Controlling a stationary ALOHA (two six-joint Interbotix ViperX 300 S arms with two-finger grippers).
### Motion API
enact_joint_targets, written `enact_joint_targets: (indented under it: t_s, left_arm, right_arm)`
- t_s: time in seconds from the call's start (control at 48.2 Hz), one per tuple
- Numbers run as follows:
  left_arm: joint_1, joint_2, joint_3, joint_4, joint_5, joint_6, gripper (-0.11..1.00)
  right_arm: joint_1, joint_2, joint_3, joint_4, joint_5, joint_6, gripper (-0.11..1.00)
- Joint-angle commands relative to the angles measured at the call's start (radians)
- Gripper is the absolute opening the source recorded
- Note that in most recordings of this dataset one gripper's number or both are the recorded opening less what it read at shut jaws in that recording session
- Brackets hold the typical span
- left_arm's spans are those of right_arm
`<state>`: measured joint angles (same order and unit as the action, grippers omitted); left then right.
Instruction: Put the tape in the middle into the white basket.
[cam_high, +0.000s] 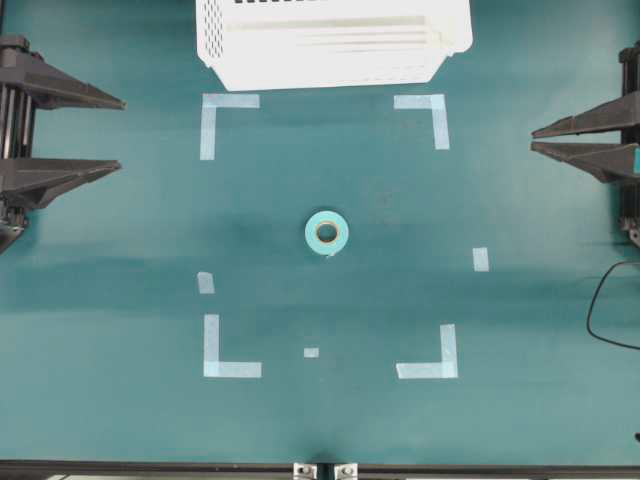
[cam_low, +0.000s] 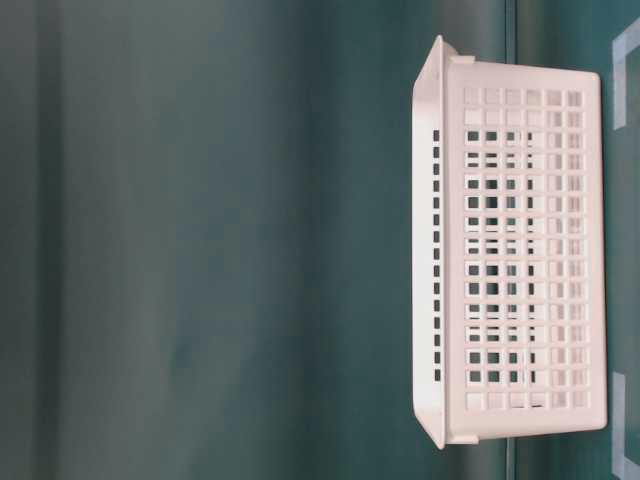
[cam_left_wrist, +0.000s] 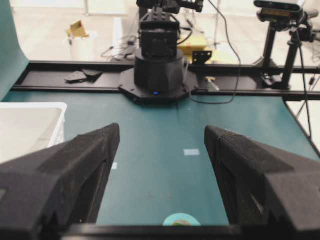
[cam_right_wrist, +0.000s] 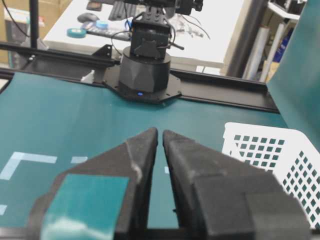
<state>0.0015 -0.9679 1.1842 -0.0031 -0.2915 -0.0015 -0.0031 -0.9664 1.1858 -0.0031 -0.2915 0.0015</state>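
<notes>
A: Centre of the scene: a small ring-shaped roll of light teal tape with a tan cardboard core (cam_high: 327, 232), lying flat on the dark teal table covering (cam_high: 120, 400), inside the rectangle marked by four pale blue L-shaped corner strips (cam_high: 229, 348). Nothing touches it.

B: And the target?

A: A large white rectangular plastic basket with lattice sides (cam_high: 330, 45), at the far edge of the table, just beyond the two far corner strips and well apart from the roll. Its interior appears to hold nothing.

B: The arms?

A: Left gripper (cam_high: 112, 135) at the left edge, fingers spread wide, holding nothing. Right gripper (cam_high: 540, 139) at the right edge, fingers drawn nearly together with only a thin slit between them, also holding nothing. Both sit well away from the roll.

B: So which step is this?

A: By my reading, the very start: no reach begun, roll not yet picked up. The next move calls for one arm to travel to the middle and descend over the roll with its fingers parted enough to span the ring or pinch its wall. The left is already parted; the right would have to widen first. Lift and carry to the basket would follow.
</notes>
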Motion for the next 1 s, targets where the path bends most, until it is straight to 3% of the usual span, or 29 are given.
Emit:
enact_joint_targets:
  t_s: [0.0,0.041,0.145,0.228,0.56,0.684,0.892,0.974]
  left_arm:
    - [-0.015,-0.017,0.014,-0.025,0.0,0.0,0.24]
    - [-0.014,-0.032,0.023,-0.026,0.002,-0.003,0.22]
    - [-0.015,-0.08,0.048,-0.026,0.005,-0.003,0.02]
    - [-0.017,-0.112,0.067,-0.026,0.025,-0.003,-0.07]
    - [-0.023,-0.27,0.16,-0.025,0.176,-0.003,-0.11]
    - [-0.025,-0.322,0.183,-0.026,0.235,-0.005,-0.11]
    - [-0.025,-0.354,0.193,-0.026,0.311,-0.005,-0.11]
    - [-0.025,-0.354,0.195,-0.026,0.331,-0.005,-0.11]
  right_arm:
    - [-0.002,0.003,-0.006,0.0,-0.011,0.002,0.24]
    - [-0.003,0.003,0.008,0.002,-0.012,0.006,0.22]
    - [-0.006,-0.003,0.026,0.002,-0.011,0.029,0.03]
    - [-0.005,-0.008,0.037,0.002,-0.012,0.051,0.0]
    - [-0.006,-0.008,0.046,0.0,-0.018,0.063,0.02]
    - [-0.006,-0.006,0.048,0.002,-0.023,0.063,0.25]
    - [-0.006,-0.005,0.046,0.0,-0.025,0.063,0.85]
    - [-0.008,-0.003,0.044,0.0,-0.023,0.063,0.98]
